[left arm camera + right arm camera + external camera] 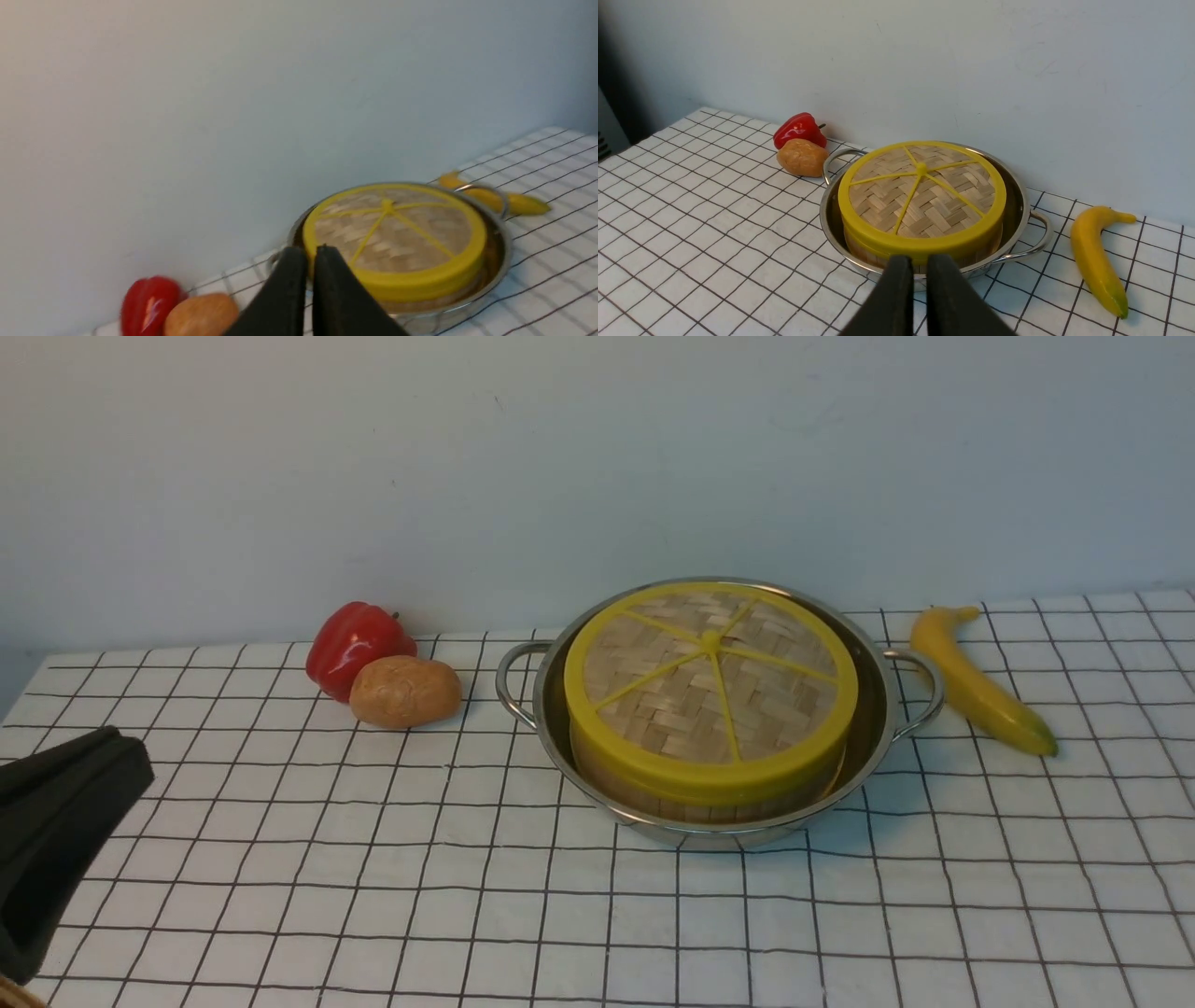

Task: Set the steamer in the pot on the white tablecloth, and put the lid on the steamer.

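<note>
Finds the steamer seated inside the pot, with only a strip of its bamboo wall showing below the yellow rim of the lid. Shows that lid lying flat and centred on the steamer, woven top and thin spokes facing up, touched by neither arm. Places the pot on the white tablecloth that covers the surface, a little right of the middle and towards the far wall, one loop handle out to each side. Puts a red pepper and a brown potato touching each other just beyond the pot's left handle, and a banana lying near the right handle, apart from it. Catches the left arm's black end low at the near left edge of the front view, well apart from the pot and angled towards it. Shows, in the left wrist view, the left jaws parted by a narrow slit, black fingers aimed at the pot's near side and pinching nothing. Shows the same in the right wrist view: the right jaws a slim gap apart, fingers pointing at the pot from the near side, above the cloth and holding nothing. Leaves the right arm outside the front view.
</note>
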`<state>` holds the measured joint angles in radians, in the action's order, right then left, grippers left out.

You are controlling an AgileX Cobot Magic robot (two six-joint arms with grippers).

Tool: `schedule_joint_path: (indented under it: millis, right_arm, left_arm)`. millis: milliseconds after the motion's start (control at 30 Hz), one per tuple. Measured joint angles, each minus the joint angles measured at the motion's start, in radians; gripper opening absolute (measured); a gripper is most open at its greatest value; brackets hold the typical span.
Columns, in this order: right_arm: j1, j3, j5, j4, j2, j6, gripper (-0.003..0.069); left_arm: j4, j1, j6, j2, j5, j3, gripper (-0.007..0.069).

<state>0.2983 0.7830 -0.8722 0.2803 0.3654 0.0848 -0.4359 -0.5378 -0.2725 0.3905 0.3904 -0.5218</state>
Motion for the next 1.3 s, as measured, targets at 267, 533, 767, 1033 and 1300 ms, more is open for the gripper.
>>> schedule_joint_path:
  millis: [267, 533, 767, 1033, 1300]
  right_arm:
    - [0.0, 0.0, 0.0, 0.007, 0.0, 0.0, 0.0104]
    - [0.0, 0.0, 0.0, 0.007, 0.0, 0.0, 0.0125]
    - [0.0, 0.0, 0.0, 0.007, 0.0, 0.0, 0.0142]
    - [0.0, 0.0, 0.0, 0.007, 0.0, 0.0, 0.016]
    - [0.0, 0.0, 0.0, 0.009, 0.0, 0.0, 0.018]
  left_arm:
    - [-0.007, 0.407, -0.039, -0.005, 0.09, 0.0, 0.0024]
    - [0.001, 0.696, -0.043, -0.091, 0.095, 0.0, 0.0043]
    - [0.006, 0.682, -0.043, -0.252, 0.165, 0.0, 0.005]
    - [0.04, 0.64, -0.043, -0.359, 0.219, 0.0, 0.0064]
    - [0.063, 0.64, -0.043, -0.36, 0.204, 0.025, 0.0083]
